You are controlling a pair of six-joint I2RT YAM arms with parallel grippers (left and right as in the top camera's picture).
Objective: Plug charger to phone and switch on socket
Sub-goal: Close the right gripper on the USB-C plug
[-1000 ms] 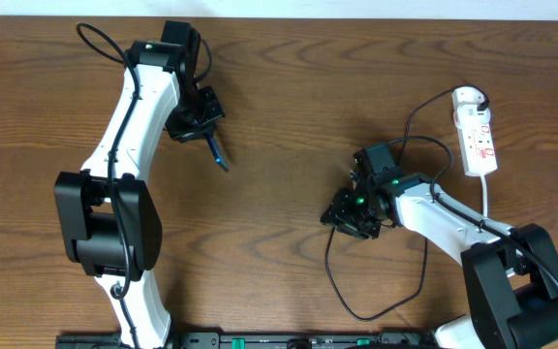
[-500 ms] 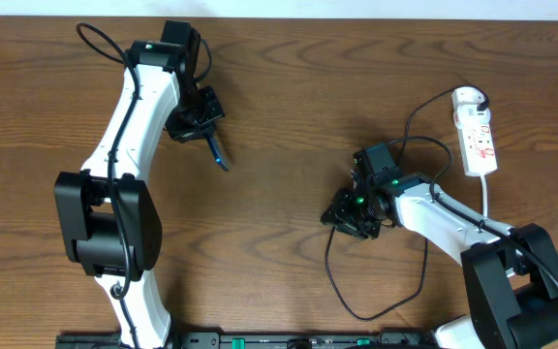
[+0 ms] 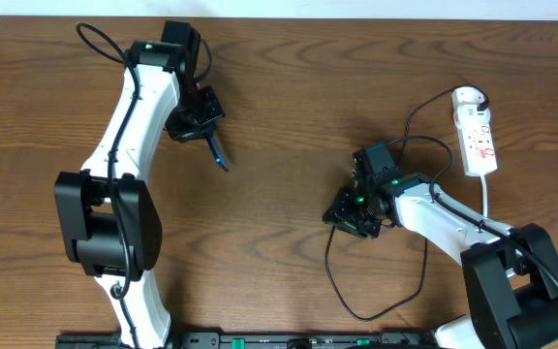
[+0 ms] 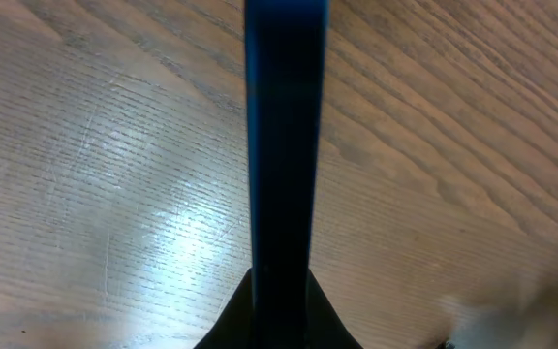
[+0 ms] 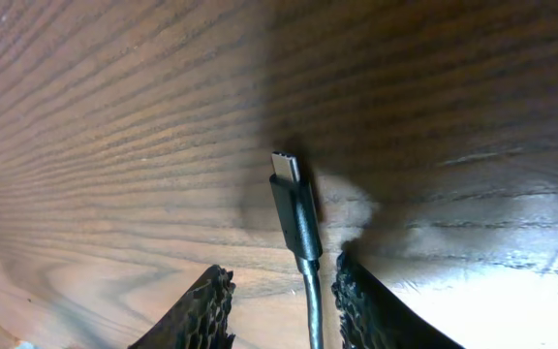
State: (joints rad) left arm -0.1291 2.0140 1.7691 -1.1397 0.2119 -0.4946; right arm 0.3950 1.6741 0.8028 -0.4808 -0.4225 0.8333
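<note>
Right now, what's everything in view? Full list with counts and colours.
phone: 1, dark blue-black, edge-on in left gripper, upper left
charger cable: 1, black, looping at right; plug tip between right gripper fingers
power strip: 1, white with red markings, far right
cord: 1, white, running down from power strip
table: 1, brown wood
left arm: 1, white and black; gripper shut on phone
right arm: 1, white and black; gripper open around cable

A brown wood-grain table [image 3: 289, 87] fills the view.
</note>
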